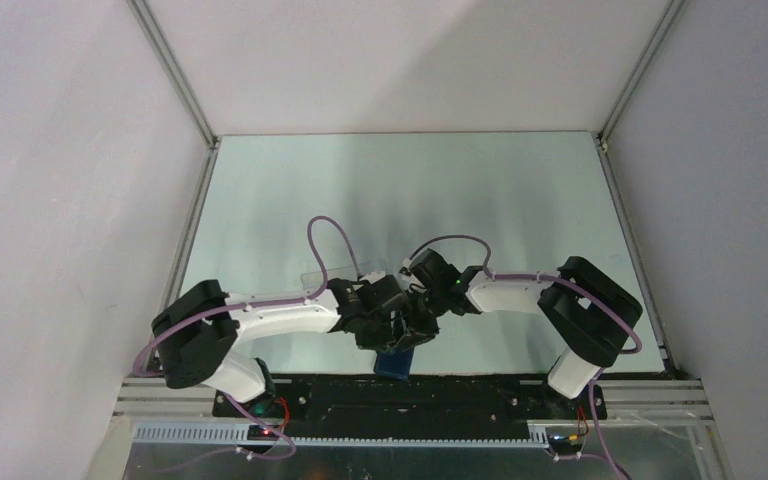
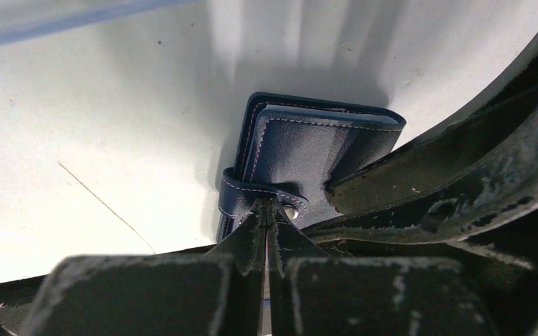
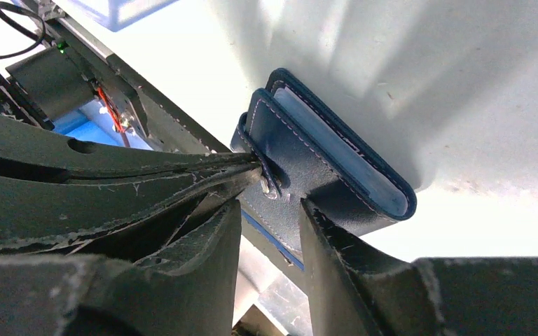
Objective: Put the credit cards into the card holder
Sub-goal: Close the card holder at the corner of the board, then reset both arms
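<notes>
Card holder (image 1: 394, 362) at 6 o'clock on the table (image 1: 410, 190), by the near edge, folded, both grippers on it.
Left gripper (image 2: 267, 210) comes in from 9 o'clock, fingers pinched tight on the snap tab (image 2: 252, 190). Right gripper (image 3: 270, 210) comes in from 3 o'clock, fingers opening over the navy body just beside the tab. Can't tell if it rests or is lifted.

The top view looks down from high behind; both wrist views sit close, sharing the card holder (image 2: 322, 147).
</notes>
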